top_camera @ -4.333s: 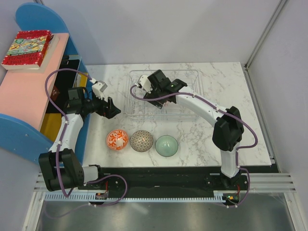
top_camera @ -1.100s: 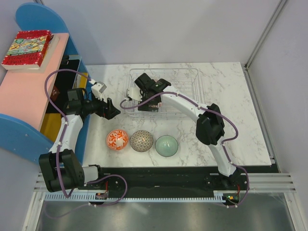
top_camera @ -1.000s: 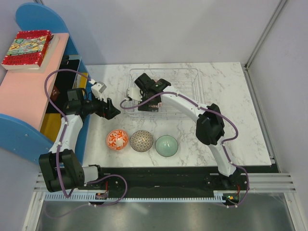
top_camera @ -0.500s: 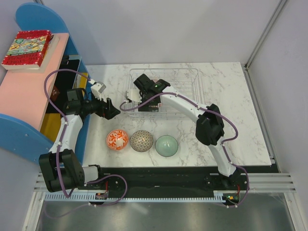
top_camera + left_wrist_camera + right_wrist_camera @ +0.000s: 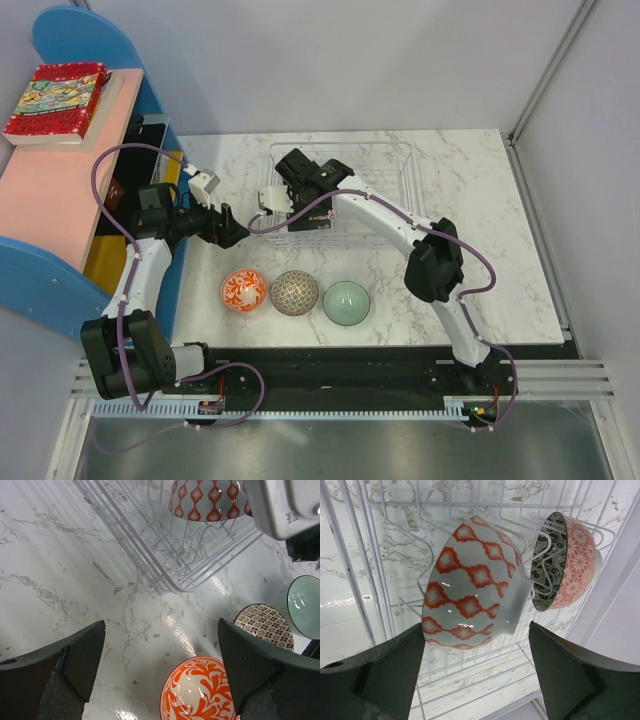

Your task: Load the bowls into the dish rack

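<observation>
- Left gripper [image 5: 161,627]: jaws spread wide and holding nothing. It hovers over the marble table [image 5: 470,220] off the rack's left end, above the row of loose bowls.
- Orange floral bowl [image 5: 244,291], lattice bowl [image 5: 295,293] and mint bowl [image 5: 346,302]: these sit mouth-up in a row on the table, near the arms' bases. None of them has been loaded yet.
- Right gripper [image 5: 476,626]: it reaches into the left end of the rack. Its fingers stand wide on either side of the red-diamond bowl, close to its rim and its foot. Whether the pads bear on the bowl or just clear it cannot be told from these views.
- Red-diamond bowl [image 5: 470,587]: this bowl stands on edge among the rack's wires with its mouth turned to the front.
- Pink floral bowl [image 5: 572,565]: it stands on edge farther back, just behind the red-diamond bowl, showing its dark patterned interior.
- Dish rack [image 5: 390,170]: it lies across the middle of the table and already holds the two upright bowls at its left end.
- Step in hand, as judged: seating the red-diamond bowl in its slot.
  - The rim should rest firmly between two wires before the bowl is left on its own.
  - The fingers should part evenly, so neither side nudges the bowl towards its neighbour.
  - The wrist should back out along its own axis, clear of the rack's wires.
</observation>
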